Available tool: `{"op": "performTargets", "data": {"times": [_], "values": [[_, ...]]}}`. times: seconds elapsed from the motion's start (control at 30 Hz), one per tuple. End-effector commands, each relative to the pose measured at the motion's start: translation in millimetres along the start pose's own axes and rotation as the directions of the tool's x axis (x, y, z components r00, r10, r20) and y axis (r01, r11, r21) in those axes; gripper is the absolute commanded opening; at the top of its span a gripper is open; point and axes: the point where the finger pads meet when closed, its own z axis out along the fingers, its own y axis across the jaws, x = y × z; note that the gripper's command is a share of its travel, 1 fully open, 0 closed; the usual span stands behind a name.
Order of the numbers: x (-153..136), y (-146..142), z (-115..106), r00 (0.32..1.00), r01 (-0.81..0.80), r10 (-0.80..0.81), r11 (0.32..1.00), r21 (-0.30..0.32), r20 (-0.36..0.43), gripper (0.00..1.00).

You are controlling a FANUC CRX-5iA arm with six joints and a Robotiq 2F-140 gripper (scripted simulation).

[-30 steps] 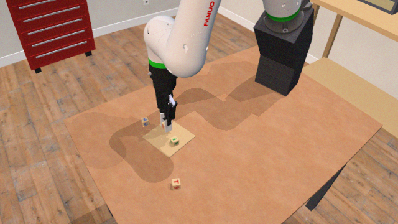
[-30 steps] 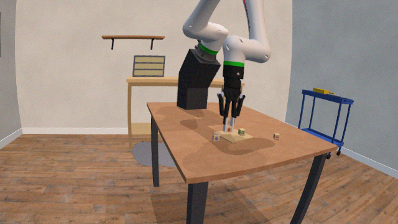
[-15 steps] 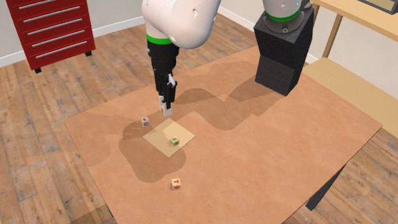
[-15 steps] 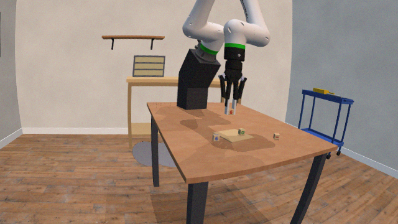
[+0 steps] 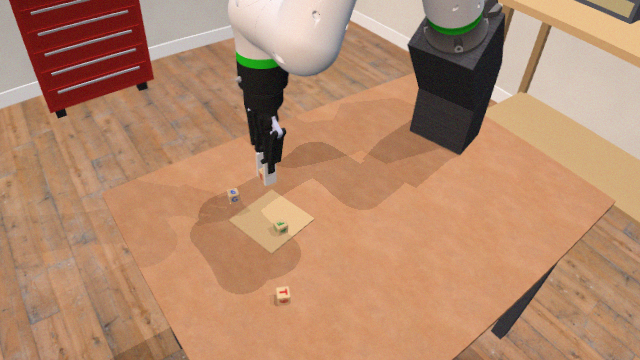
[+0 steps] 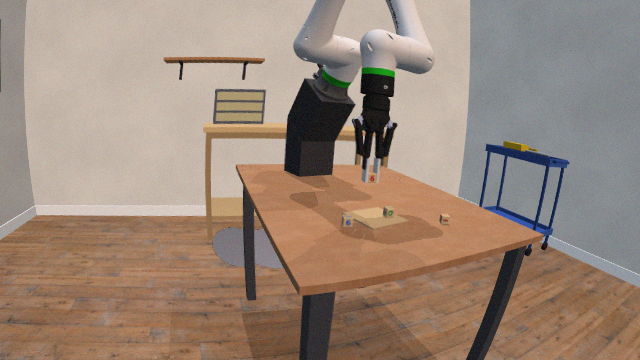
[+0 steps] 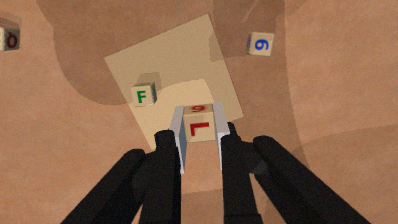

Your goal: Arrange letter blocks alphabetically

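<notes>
My gripper [image 7: 199,117] is shut on a block with a red L on top [image 7: 200,124] and holds it in the air above the table, over the mat's near edge; it also shows in the top view [image 5: 265,175] and the exterior view [image 6: 370,177]. The tan mat [image 5: 271,220] lies flat on the table. A block with a green F [image 5: 280,227] sits on the mat. A block with a blue digit on top [image 5: 233,195] lies off the mat beside its corner. A block with a red T [image 5: 283,295] lies off the mat toward the table's front.
The robot's black base [image 5: 455,85] stands at the back of the table. A red drawer cabinet [image 5: 82,47] and a blue cart [image 6: 520,185] stand on the floor away from the table.
</notes>
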Motion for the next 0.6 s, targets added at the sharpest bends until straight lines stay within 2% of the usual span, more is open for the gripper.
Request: {"op": "performTargets", "data": {"times": [0.0,0.2,0.37,0.43,0.47,0.57], "values": [[1,-2,0,0.995,0.105,-0.105,0.995,0.0,0.0,0.13],[1,-6,0,0.943,0.334,-0.334,0.943,0.0,0.0,0.13],[2,-9,0,0.868,0.496,-0.496,0.868,0.0,0.001,0.13],[2,-9,0,0.868,0.496,-0.496,0.868,0.0,0.001,0.13],[2,-11,0,0.815,0.58,-0.58,0.815,0.0,0.001,0.13],[3,-13,0,0.765,0.644,-0.644,0.765,0.0,0.001,0.13]]}}
